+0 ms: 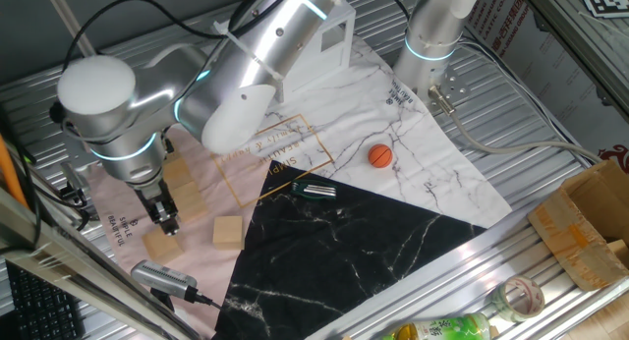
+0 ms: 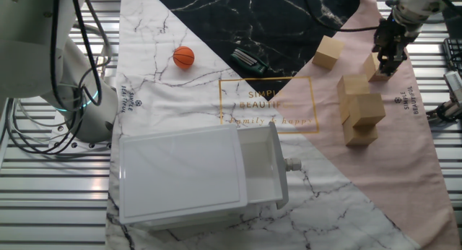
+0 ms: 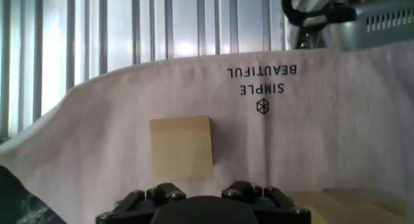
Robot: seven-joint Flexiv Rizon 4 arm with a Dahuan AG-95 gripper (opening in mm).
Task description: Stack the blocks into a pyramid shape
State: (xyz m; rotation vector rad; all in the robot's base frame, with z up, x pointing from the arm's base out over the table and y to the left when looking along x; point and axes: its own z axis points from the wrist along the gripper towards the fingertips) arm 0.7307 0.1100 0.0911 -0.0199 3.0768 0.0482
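In the hand view the dark base of the pincer fills the bottom centre of the frame, its fingertips in sight and spread apart. Just above it a single tan block lies flat on the pink cloth, bare cloth on every side of it; the tops of more blocks show at the lower right corner. Beyond, the cloth's edge curves across the frame, and the ribbed metal desk lies past it. In one fixed view the pincer hangs at lower left above a block, another block just to its right, and a cluster of blocks close behind. Further up and right, well apart, sit a small metal clip, an orange ball and a white box-like house at the top.
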